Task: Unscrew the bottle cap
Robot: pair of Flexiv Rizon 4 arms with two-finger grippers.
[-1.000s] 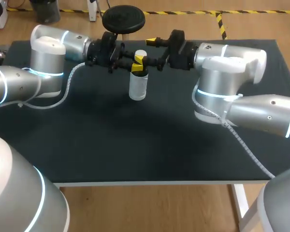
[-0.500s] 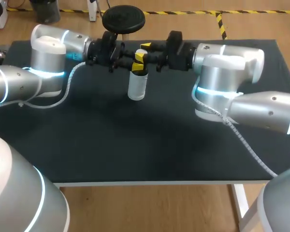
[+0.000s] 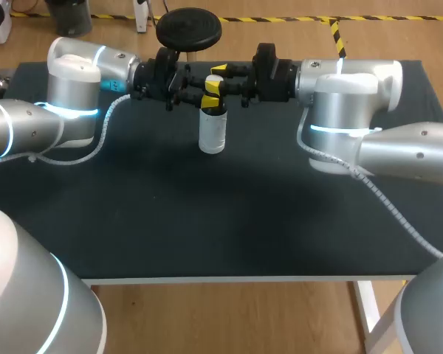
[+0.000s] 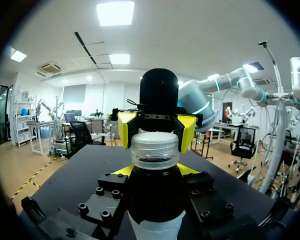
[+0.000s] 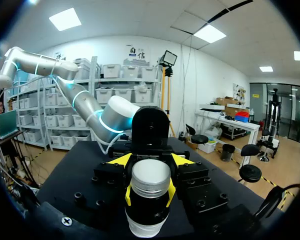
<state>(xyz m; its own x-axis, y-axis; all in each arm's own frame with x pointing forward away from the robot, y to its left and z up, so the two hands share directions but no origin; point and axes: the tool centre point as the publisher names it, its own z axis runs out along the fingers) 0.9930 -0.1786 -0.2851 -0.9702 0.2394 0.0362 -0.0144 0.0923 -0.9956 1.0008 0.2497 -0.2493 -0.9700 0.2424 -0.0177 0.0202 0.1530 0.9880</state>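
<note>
The right arm (image 3: 347,96) has swung in from the right of the bottle (image 3: 212,131). The right gripper (image 5: 150,194) now sits at the bottle's top, its yellow tips pressed against opposite sides of the cap (image 4: 155,149) and pinching it, as the right wrist view shows. On the bottle's other side the left arm (image 3: 74,81) has held its place. The left gripper (image 4: 156,172) stays clamped on the dark neck just below the cap, steadying the bottle, which stands upright on the dark table (image 3: 207,221). With the neck braced from one side and the cap gripped from the other, the approach looks finished and the twist itself appears to be the step in hand. The cap is seated squarely on the neck, so none of the unscrewing seems done yet. A second ago the right gripper was already at the cap, with its fingers spread around it. Half a second ago it was still at the cap, and now it has closed on it. The bottle has scarcely moved in that time.
</note>
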